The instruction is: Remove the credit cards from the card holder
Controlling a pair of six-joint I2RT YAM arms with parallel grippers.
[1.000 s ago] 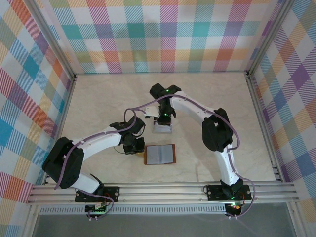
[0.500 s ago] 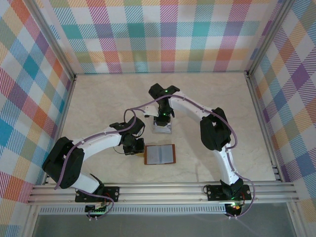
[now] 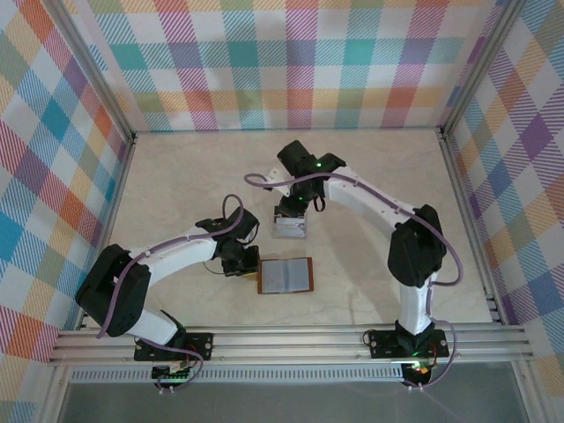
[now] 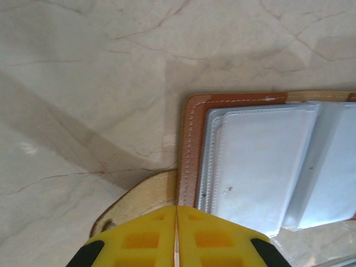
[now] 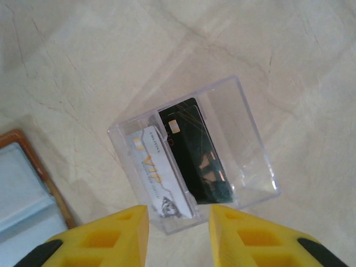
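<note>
Tan stitched-leather card holder point(image 4: 189, 144) lies open; left jaws shut, right jaws apart, empty.

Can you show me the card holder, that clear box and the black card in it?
card holder point(image 3: 285, 275), top view, its grey-blue open inside.
clear box point(image 5: 239, 133), right wrist view, its bare right-hand floor.
black card point(image 5: 196, 158), right wrist view, its middle.

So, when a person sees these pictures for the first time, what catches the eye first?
The colourful checked walls strike first. Then the clear box on the table, holding a white card and a black card side by side, with the right gripper open above it. Just below it in the top view lies the open brown wallet, the shut left gripper at its strap tab.
</note>
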